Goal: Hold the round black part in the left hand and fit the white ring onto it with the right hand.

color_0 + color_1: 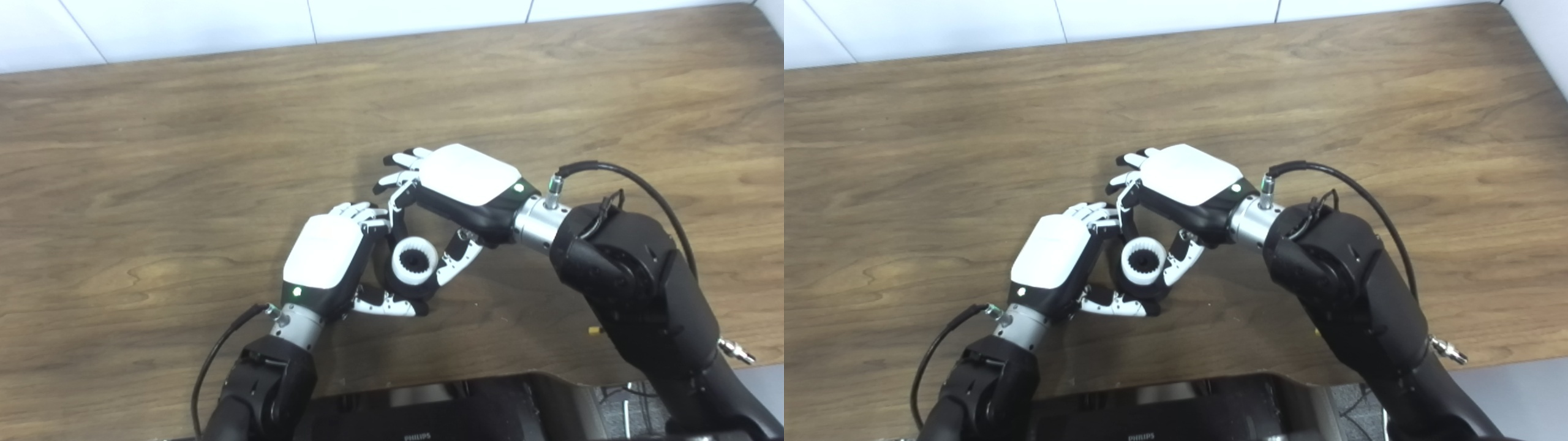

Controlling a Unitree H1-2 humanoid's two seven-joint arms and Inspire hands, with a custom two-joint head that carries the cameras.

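Note:
The round black part [421, 291] sits in my left hand [327, 257], whose fingers and thumb close around it just above the table. The white ring [414, 261], toothed on its inner edge, sits on top of the black part; it also shows in the right eye view [1144, 262]. My right hand [465, 184] reaches in from the right, palm down. One of its fingers [397, 205] comes down at the ring's far side and its thumb [456, 257] lies against the near right side, pinching the ring. Its other fingers stay spread beyond.
The wooden table [184, 153] stretches all around, with a white wall along its far edge. A black device [416, 416] sits at the near edge between my arms. The right arm's cable [643, 184] loops above the wrist.

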